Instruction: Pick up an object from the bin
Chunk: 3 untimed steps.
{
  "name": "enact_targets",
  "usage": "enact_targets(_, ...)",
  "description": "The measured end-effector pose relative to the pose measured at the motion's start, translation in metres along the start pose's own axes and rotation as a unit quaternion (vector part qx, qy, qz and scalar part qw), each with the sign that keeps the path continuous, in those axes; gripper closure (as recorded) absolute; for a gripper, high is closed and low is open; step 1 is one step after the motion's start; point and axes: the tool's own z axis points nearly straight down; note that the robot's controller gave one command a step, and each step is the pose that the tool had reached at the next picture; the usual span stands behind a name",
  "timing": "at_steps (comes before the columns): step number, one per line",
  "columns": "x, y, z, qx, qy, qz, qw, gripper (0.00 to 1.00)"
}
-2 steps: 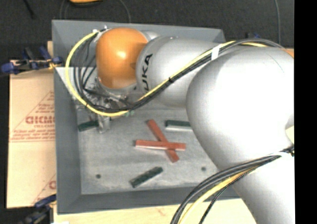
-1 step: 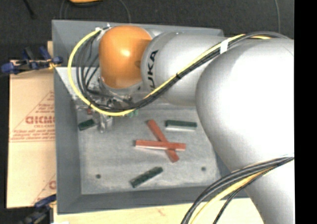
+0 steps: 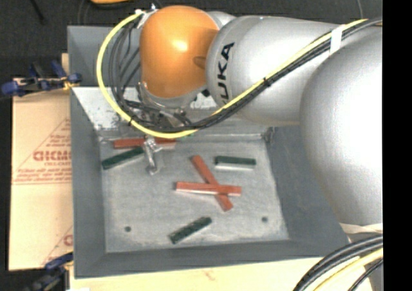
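Note:
My gripper (image 3: 151,158) hangs below the orange wrist cover at the back left of the bin, its metal fingers reaching down to the floor. A red flat stick (image 3: 129,143) lies just behind the fingers, partly hidden by the wrist. A dark green stick (image 3: 122,159) lies just left of the fingers, close to them. Nothing shows between the fingers.
Two red sticks (image 3: 209,187) lie crossed in the middle of the bin. A dark green stick (image 3: 235,163) lies to the right at the back, another dark green one (image 3: 190,230) near the front wall. The arm covers the bin's back right.

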Motion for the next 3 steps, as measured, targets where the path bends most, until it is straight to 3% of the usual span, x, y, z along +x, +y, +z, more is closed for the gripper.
enact_targets(1,0.0,0.0,0.0,0.0,0.0004,0.0,1.0,0.0)
enact_targets(2,-0.01,-0.005,0.029,0.002,-0.0039,-0.029,0.9996,0.0)
enact_targets(3,-0.009,-0.045,0.091,0.0,-0.0022,-0.04,0.9992,0.0)
